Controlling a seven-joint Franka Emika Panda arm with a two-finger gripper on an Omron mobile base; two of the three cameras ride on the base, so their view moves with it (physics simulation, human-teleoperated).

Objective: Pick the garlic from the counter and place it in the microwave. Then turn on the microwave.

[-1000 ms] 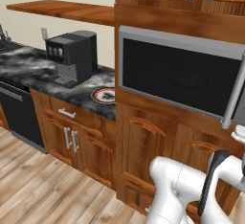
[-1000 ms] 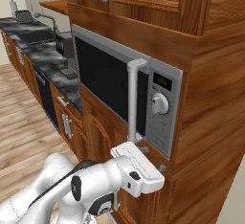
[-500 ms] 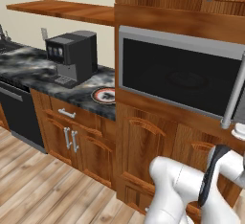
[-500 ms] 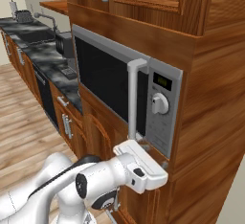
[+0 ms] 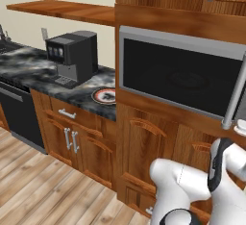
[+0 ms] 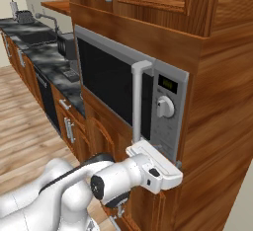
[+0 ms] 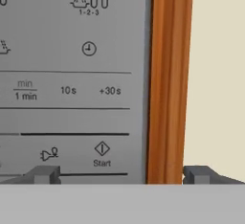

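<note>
Gripper (image 7: 117,175) spread wide, empty, fingertips (image 7: 44,174) close before microwave (image 6: 123,84) control panel near Start button (image 7: 101,154), door closed, red-rimmed plate (image 5: 104,95) on counter (image 5: 33,70) beside coffee machine (image 5: 72,56), garlic's whereabouts not discernible.

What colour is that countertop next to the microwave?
The counter is dark grey-black marble with white veins, over wooden cabinets. The left base view shows it best.

A black coffee machine (image 5: 72,56) stands beside a red-rimmed plate (image 5: 105,95).
</note>
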